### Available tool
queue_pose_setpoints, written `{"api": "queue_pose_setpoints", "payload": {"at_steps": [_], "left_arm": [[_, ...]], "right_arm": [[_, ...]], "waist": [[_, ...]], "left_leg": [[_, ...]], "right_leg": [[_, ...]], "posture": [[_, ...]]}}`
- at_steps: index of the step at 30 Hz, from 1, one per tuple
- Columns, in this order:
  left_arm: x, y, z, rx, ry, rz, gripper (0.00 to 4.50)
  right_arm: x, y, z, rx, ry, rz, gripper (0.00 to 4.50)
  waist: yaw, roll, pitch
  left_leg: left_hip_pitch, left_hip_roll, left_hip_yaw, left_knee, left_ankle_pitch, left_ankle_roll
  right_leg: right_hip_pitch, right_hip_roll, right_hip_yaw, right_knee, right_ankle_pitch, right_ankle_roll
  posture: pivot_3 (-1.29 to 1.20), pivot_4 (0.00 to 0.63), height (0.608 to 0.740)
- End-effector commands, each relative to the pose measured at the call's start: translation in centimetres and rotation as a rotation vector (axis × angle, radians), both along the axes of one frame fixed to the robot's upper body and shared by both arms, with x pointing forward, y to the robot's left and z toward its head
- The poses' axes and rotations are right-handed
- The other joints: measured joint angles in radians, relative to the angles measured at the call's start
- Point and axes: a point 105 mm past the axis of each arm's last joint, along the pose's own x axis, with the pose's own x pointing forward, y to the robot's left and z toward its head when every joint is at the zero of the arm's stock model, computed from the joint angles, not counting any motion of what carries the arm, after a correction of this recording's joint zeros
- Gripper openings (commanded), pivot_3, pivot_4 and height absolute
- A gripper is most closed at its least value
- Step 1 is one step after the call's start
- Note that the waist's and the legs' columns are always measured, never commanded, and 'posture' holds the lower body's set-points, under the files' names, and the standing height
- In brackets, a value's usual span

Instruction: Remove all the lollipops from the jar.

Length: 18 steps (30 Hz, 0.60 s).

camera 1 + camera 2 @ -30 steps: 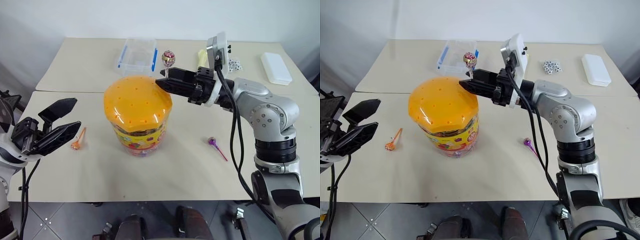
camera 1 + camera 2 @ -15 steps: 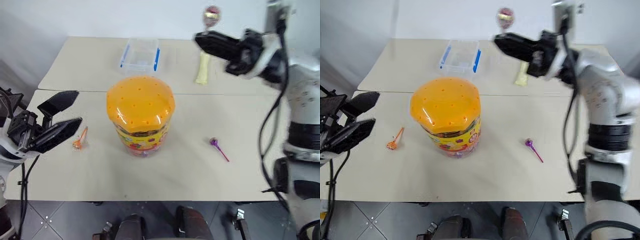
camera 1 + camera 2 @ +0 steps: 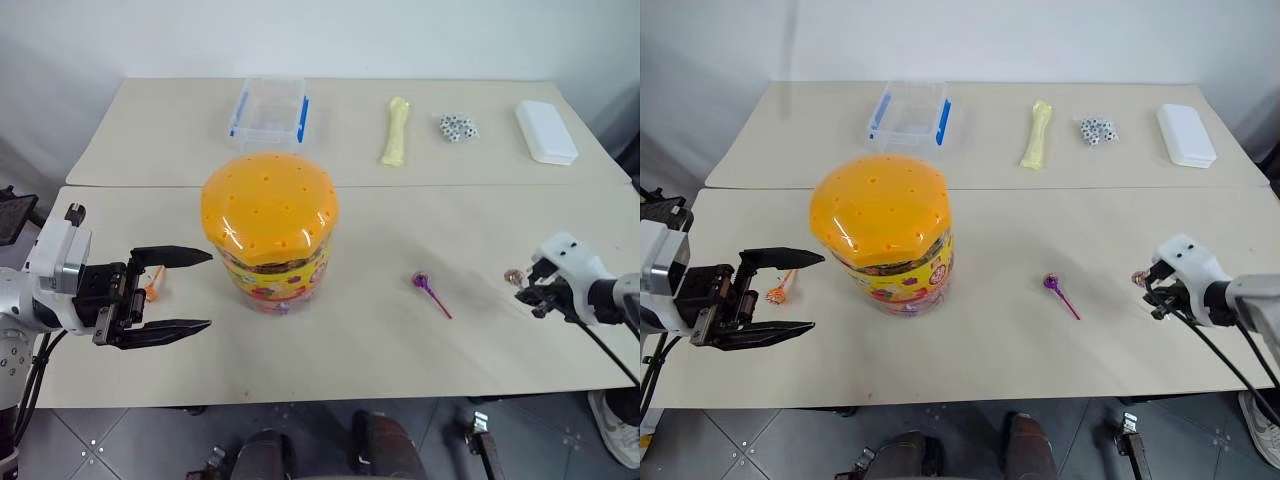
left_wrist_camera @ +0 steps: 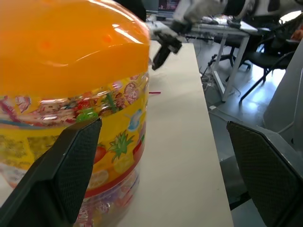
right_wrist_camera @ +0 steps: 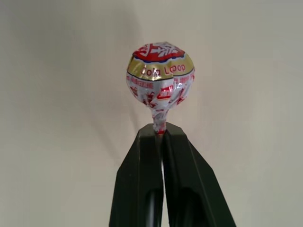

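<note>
A lollipop [image 5: 160, 78] is pinched by the right gripper [image 5: 161, 135], while the left gripper [image 3: 190, 291], spread wide, is aimed at the jar [image 3: 270, 232].

There are three lollipops — an orange one [image 3: 152, 289], a purple one [image 3: 424, 283] and a red-and-gold one [image 5: 160, 78] — plus one jar [image 3: 270, 232], one clear box [image 3: 268, 108], one bone-shaped thing [image 3: 395, 131], one white case [image 3: 546, 131], and a cluster of dice [image 3: 457, 127] too small to count.

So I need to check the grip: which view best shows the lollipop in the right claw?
The right wrist view: the lollipop sits large, its stick pinched. Both eye views show it tiny at the right claw.
</note>
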Motion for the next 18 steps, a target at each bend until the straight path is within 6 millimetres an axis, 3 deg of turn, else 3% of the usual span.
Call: {"api": "queue_pose_setpoints", "payload": {"at_steps": [1,6,11,12,15,18], "left_arm": [[-0.1,0.2,0.6,0.002,-0.022,0.000,4.50],[1.2,0.5,0.7,-0.005,-0.071,0.103,4.50],[1.4,2.3,-1.0,0.042,0.004,0.192,4.50],[1.3,3.2,-1.8,0.043,0.043,0.227,4.50],[1.2,5.8,-5.4,0.082,0.108,0.374,4.50],[1.8,6.0,-7.3,0.118,0.053,0.500,4.50]], "right_arm": [[-0.1,-0.5,1.0,0.048,-0.065,0.000,0.77],[-0.7,-1.7,1.7,0.151,-0.164,0.039,2.40],[-1.4,1.4,5.9,0.354,-0.448,0.324,4.12],[-2.5,3.0,7.2,0.428,-0.496,0.452,4.46],[-4.3,7.2,7.9,0.615,-0.452,0.663,4.49],[-4.4,12.2,6.1,0.590,-0.468,0.848,4.49]], "waist": [[0.001,0.000,0.000],[0.006,0.000,0.000],[0.006,0.000,0.000],[0.003,0.000,0.000],[-0.005,0.002,0.000],[-0.002,0.000,0.000]], "left_leg": [[0.000,0.000,0.000,0.000,0.000,0.000],[0.000,0.000,0.000,0.000,0.000,0.000],[0.000,0.000,0.000,0.000,0.000,0.000],[0.002,0.000,0.000,0.000,0.000,0.000],[0.004,0.002,0.000,-0.002,0.000,-0.001],[0.004,0.004,0.000,0.000,-0.001,-0.001]], "right_leg": [[0.000,0.000,0.000,0.000,0.000,0.000],[0.000,0.000,0.000,0.000,0.000,0.000],[0.001,0.001,0.000,-0.001,0.000,0.000],[0.001,0.001,0.000,0.000,0.000,0.000],[0.002,0.002,0.000,0.001,0.000,0.000],[0.003,0.004,0.000,0.001,0.000,-0.001]], "posture": [[0.00,0.150,0.740],[0.00,0.150,0.740],[0.00,0.150,0.740],[0.00,0.150,0.740],[0.00,0.150,0.740],[0.00,0.150,0.740]]}}
